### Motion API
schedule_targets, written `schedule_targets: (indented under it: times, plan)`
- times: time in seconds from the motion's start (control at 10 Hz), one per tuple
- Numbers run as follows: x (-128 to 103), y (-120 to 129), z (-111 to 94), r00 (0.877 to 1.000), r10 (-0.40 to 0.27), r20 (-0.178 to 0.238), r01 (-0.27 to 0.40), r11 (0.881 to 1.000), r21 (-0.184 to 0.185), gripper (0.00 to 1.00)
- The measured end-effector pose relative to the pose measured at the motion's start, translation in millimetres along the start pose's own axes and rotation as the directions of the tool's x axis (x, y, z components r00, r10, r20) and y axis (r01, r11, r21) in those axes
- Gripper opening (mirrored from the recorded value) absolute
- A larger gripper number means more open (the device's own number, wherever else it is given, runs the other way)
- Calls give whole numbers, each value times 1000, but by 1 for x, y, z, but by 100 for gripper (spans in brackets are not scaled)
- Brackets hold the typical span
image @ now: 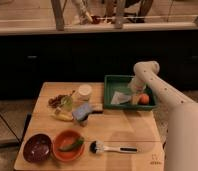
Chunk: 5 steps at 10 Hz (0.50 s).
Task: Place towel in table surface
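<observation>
the white arm (161,91) bends at its elbow above the green tray (107,92), reaching down so the gripper (134,95) sits inside the tray, just right of the towel (120,99) lying there; its grip i cannot tell.

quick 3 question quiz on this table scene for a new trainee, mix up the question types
1. True or false: the towel lies on the bare table surface.
2. Where is the pincer? A) down at the green tray B) at the table's near left corner C) out of view
3. Fill in: beside the towel, inside the tray, lies an ____.

Key: 1 false, the towel is in the tray. 2 A. 3 orange.
</observation>
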Motion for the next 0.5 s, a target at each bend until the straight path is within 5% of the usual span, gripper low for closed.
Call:
schedule_targets:
  times: [0.5]
  plan:
    - [7, 3, 11, 1000, 14, -2, -14, 1000, -20, 80]
